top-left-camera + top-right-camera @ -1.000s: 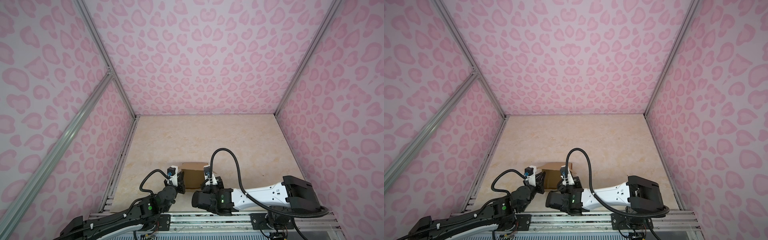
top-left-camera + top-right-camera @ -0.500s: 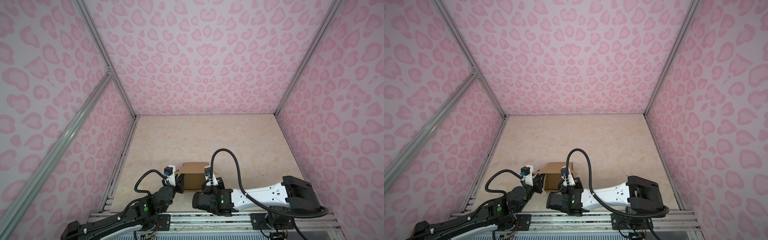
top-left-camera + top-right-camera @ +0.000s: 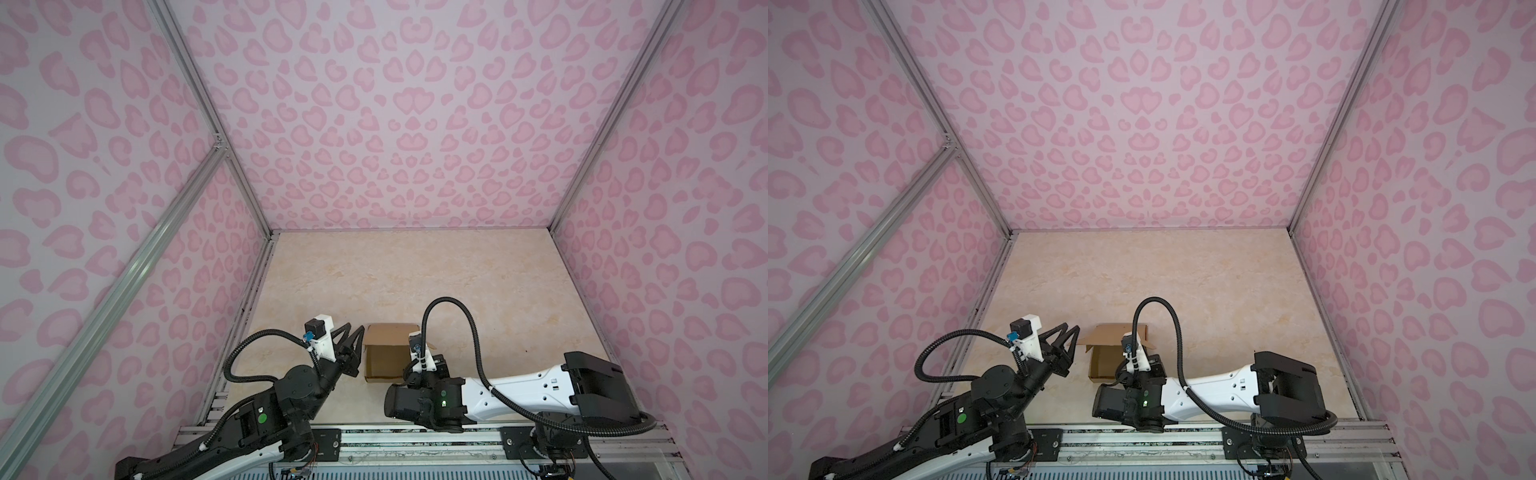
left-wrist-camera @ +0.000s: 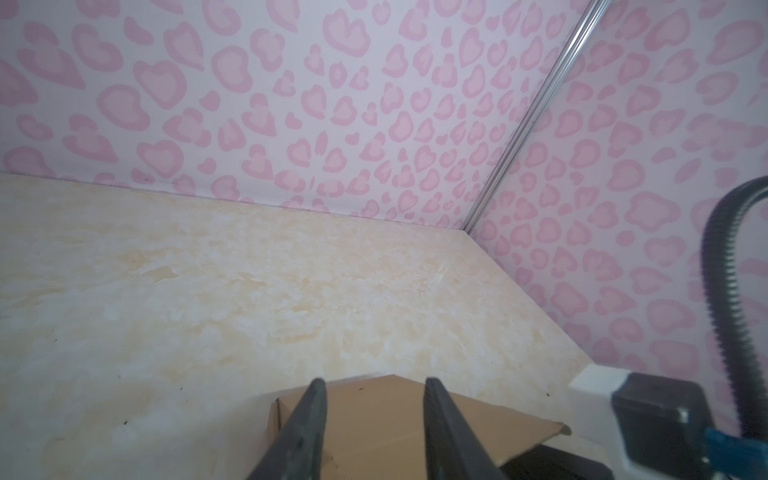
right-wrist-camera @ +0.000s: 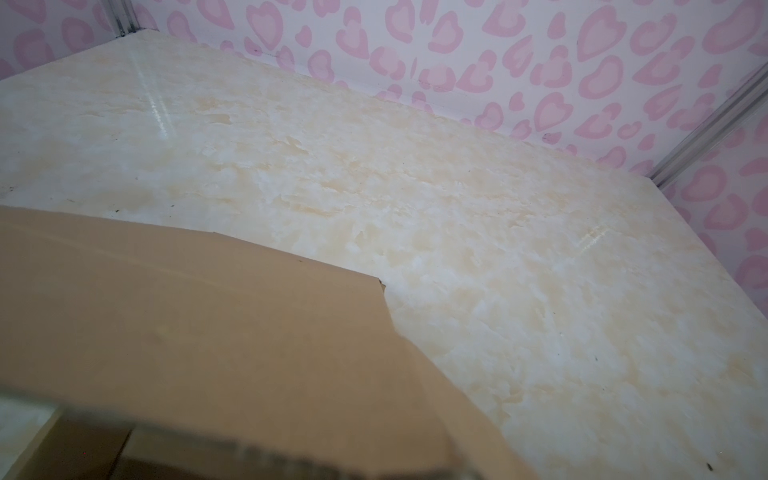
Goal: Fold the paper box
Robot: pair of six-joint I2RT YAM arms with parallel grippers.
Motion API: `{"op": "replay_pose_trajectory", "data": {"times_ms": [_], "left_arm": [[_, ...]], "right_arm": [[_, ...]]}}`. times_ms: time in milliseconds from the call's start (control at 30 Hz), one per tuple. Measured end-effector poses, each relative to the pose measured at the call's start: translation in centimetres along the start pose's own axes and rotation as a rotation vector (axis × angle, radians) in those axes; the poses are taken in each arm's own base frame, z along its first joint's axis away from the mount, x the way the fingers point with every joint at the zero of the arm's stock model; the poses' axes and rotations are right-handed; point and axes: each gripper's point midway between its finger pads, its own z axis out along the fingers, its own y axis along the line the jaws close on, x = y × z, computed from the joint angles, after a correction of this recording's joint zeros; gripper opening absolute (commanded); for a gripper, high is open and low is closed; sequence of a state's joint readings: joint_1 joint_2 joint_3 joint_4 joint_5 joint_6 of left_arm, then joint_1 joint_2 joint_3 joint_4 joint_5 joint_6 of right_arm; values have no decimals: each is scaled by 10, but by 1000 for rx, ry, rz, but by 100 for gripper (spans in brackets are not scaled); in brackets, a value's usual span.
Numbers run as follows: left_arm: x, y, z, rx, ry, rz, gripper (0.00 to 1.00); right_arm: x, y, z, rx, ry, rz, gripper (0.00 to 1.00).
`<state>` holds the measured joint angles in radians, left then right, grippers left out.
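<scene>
The paper box [image 3: 386, 361], brown cardboard, lies near the table's front edge in both top views, its lid flap [image 3: 1117, 334] raised at the far side. My left gripper [image 3: 355, 328] hangs open just left of the box and touches nothing. In the left wrist view its dark fingers [image 4: 307, 424] stand apart, with the box [image 4: 374, 424] beyond them. My right gripper [image 3: 417, 359] sits at the box's right side, its fingers hidden under the wrist camera. In the right wrist view a cardboard panel [image 5: 187, 311] fills the near field and runs down into the jaws, which look shut on it.
The marbled beige tabletop [image 3: 415, 270] stretches behind the box to pink heart-patterned walls [image 3: 395, 124]. An aluminium rail [image 3: 415, 440] runs along the front edge. The right arm's black cable [image 3: 453, 303] loops above the box's right side.
My left gripper has opened and risen, off the box. The box's far flap now stands raised. The right arm has not moved.
</scene>
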<state>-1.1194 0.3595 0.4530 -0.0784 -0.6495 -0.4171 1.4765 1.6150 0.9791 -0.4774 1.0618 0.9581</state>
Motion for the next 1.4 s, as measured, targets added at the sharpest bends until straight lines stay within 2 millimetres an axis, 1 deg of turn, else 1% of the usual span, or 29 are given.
{"op": "replay_pose_trajectory", "data": {"times_ms": [67,133,200,300,367,467,600,767,1033,1167,1400], "left_arm": [[-9,-8,1,9,18,10,42],[-23,-15,3,4,24,18,46],[-33,-21,7,-11,36,31,47],[-41,-31,17,-32,65,81,49],[-41,-36,25,-50,92,106,50],[-29,-36,39,-94,152,157,50],[-7,-22,56,-166,251,183,50],[11,-5,68,-212,329,141,49],[42,-5,77,-193,433,92,48],[54,-3,78,-191,471,76,48],[66,-4,81,-188,510,73,47]], "right_arm": [[0,0,0,1,0,-1,0],[0,-1,0,2,1,-4,0],[1,-2,0,4,3,-5,0],[0,-3,-1,3,3,-2,0],[-1,-4,-2,2,3,2,3],[1,-6,-4,-4,5,4,6],[0,-7,-7,-15,4,10,10],[0,-7,-8,-19,4,10,16],[0,-8,-12,-34,8,10,28],[-5,-10,-16,-46,6,10,39],[-12,-13,-29,-82,0,9,51]]}}
